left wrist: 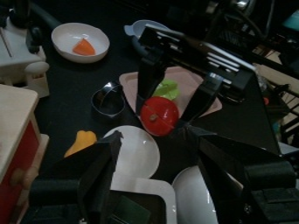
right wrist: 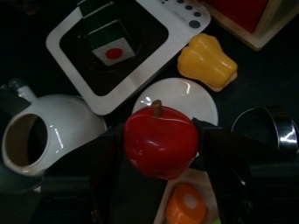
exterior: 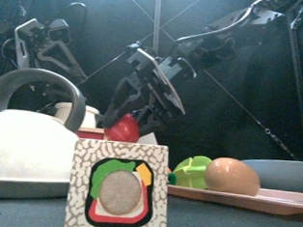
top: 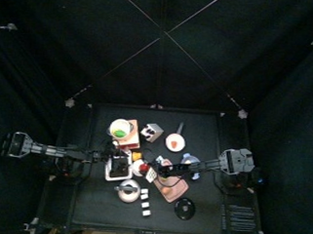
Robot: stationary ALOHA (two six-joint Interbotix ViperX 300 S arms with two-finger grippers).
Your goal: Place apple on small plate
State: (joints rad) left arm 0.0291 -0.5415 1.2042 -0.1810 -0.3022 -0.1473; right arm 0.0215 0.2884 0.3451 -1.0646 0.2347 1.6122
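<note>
The red apple (right wrist: 159,145) is off the counter, pinched between the two jaws of the right gripper (right wrist: 162,166), one jaw pressed to each side of it. Its brown stem sticks out of the top, sideways to the wrist, so its stem-to-base axis runs crosswise to the line joining the jaws. From the left wrist view the apple (left wrist: 159,115) hangs under the right gripper (left wrist: 172,98) with its axis close to upright and the stem visible near its middle.

Right beneath it sits the small plate (right wrist: 176,98), white and round, near the middle of the counter; the apple overlaps its rim in the right wrist view but I can't tell whether it touches. A yellow pepper (right wrist: 208,58) lies just beside the plate, and a white kettle (right wrist: 47,131) stands on the plate's other side. A toy cooktop (right wrist: 121,45) lies flat beyond them.

From the front edge, the apple (exterior: 123,128) peeks up behind a patterned box (exterior: 120,186), with a white kettle (exterior: 30,137) towards the left corner and a pink tray (exterior: 258,198) towards the right.

The left gripper (left wrist: 158,188) hovers near the plate (left wrist: 132,149), jaws spread wide, holding nothing
</note>
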